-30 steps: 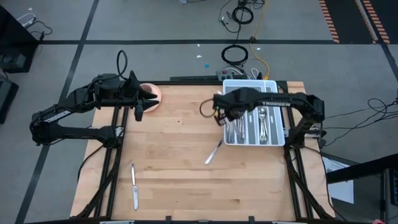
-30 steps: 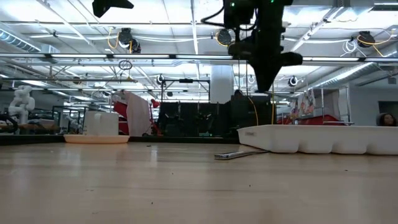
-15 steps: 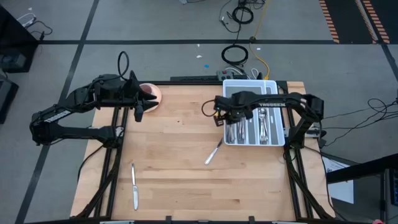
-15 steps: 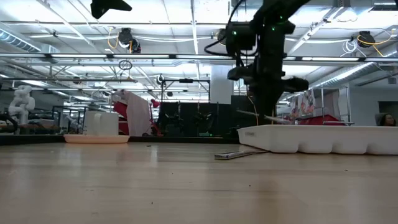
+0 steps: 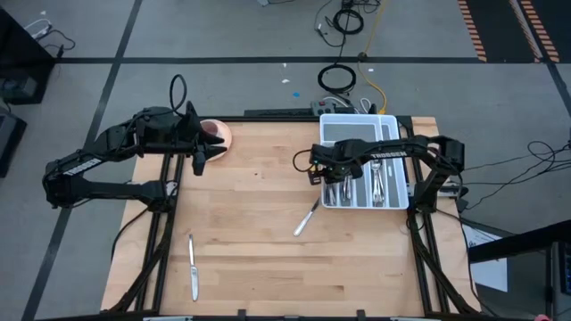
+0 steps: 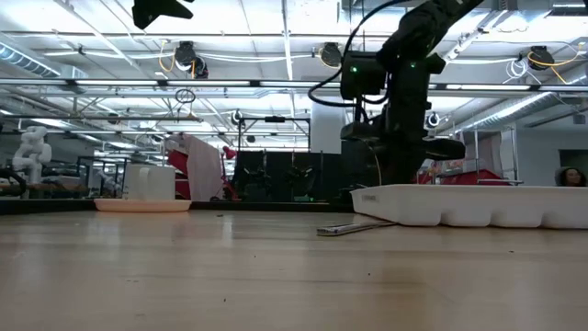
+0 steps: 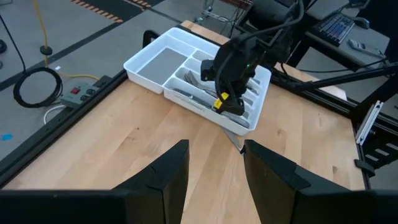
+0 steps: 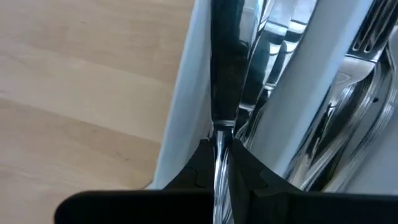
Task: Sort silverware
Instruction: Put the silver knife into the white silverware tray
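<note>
Fingers of the right gripper are pressed together on a slim metal utensil, held over the white tray at its compartment nearest the worktop's middle; which kind of utensil it is cannot be told. That tray sits at the far right of the wooden worktop and already holds silverware in its long slots. One piece lies loose on the wood just beside the tray's near corner, and a knife lies well apart, near the front left. Fingers of the left gripper stand apart with nothing between them, raised beside the pink bowl at the far left.
</note>
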`<state>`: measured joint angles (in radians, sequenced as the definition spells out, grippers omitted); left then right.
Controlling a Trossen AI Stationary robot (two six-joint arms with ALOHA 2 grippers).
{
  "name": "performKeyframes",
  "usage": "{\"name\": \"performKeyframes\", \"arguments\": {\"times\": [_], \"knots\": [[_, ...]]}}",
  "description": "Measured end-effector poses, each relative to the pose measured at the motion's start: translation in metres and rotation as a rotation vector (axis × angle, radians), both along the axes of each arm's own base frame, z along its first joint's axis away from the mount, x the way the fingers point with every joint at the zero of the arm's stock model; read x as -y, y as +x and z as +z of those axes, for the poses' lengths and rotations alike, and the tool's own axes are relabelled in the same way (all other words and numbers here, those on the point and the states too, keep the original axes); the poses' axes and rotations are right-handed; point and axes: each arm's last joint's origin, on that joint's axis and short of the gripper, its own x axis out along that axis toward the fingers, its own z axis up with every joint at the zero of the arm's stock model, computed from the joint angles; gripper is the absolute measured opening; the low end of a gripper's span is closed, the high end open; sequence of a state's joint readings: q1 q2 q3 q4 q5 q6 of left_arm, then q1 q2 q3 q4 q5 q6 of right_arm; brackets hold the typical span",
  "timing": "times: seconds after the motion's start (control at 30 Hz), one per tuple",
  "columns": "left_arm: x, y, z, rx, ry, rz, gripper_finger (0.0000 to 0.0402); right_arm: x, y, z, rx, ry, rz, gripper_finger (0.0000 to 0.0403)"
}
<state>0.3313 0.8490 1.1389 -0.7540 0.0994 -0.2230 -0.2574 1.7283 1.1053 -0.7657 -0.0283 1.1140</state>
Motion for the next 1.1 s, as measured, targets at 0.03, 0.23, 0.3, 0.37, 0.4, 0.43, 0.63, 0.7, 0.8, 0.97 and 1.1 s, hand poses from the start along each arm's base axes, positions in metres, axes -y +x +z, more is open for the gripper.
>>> {"name": "performKeyframes", "arguments": {"times": [0.03,0.23,0.3,0.37,0.4,0.43,0.63,0.7,0.8,0.97,1.1], "knots": [[0.0,0.0,0.0,0.0,0.0,0.0,0.0158,0.0,0.0,0.0,-0.003,-0.001,-0.001,0.0],[0.0,0.0,0.0,0.0,0.002,-0.001,0.0158,0.002,-0.004,-0.002,-0.04,-0.024,-0.019,0.0006],[0.0,0.0,0.0,-0.002,0.009,-0.005,0.0158,0.001,-0.007,-0.002,-0.075,-0.026,-0.044,0.0019],[0.0,-0.001,-0.001,-0.013,0.015,-0.009,0.0158,0.001,-0.009,-0.002,-0.089,-0.023,-0.045,0.004],[0.0,-0.001,-0.002,-0.024,0.012,-0.01,0.0158,0.001,-0.009,-0.002,-0.093,-0.024,-0.039,0.0052],[0.001,-0.002,-0.003,-0.035,0.008,-0.01,0.0158,0.0,-0.009,-0.002,-0.096,-0.024,-0.035,0.0064],[0.002,-0.005,-0.009,-0.097,-0.039,0.002,0.0158,-0.002,-0.006,-0.002,-0.074,-0.04,0.024,0.0131],[0.003,-0.006,-0.012,-0.119,-0.101,-0.012,0.0158,-0.001,-0.006,0.0,-0.065,-0.045,0.053,0.0144],[0.009,-0.01,-0.016,-0.16,-0.228,-0.094,0.0158,-0.004,-0.007,0.008,-0.052,-0.075,0.139,0.0151],[0.017,-0.015,-0.025,-0.259,-0.441,-0.035,0.0158,-0.007,-0.008,0.048,0.045,-0.217,0.234,0.0152],[0.031,-0.02,-0.032,-0.387,-0.39,-0.14,0.0158,-0.013,-0.017,0.087,0.143,-0.342,0.347,0.0152]]}}
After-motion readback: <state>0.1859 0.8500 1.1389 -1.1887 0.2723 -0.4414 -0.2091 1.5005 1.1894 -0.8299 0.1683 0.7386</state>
